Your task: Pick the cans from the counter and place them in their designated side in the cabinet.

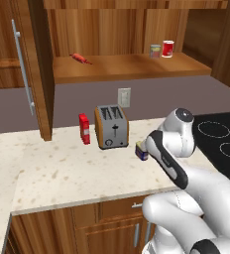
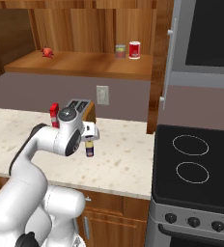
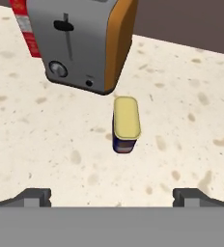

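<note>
Fingers [image 3: 112,195] wide apart w/ nothing between em, hovering right over the blue can [image 3: 125,126] on the worktop [image 3: 46,144] by the toaster [image 3: 80,43], so imo pickup step, next drop straight down & squeeze.

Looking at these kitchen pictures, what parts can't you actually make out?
- Blue can, left base view: right edge behind the robot's fingers.
- Red carton, hand view: cut off by the top edge, partly behind the toaster.
- Shelf can label, right base view: too small to read.
</note>
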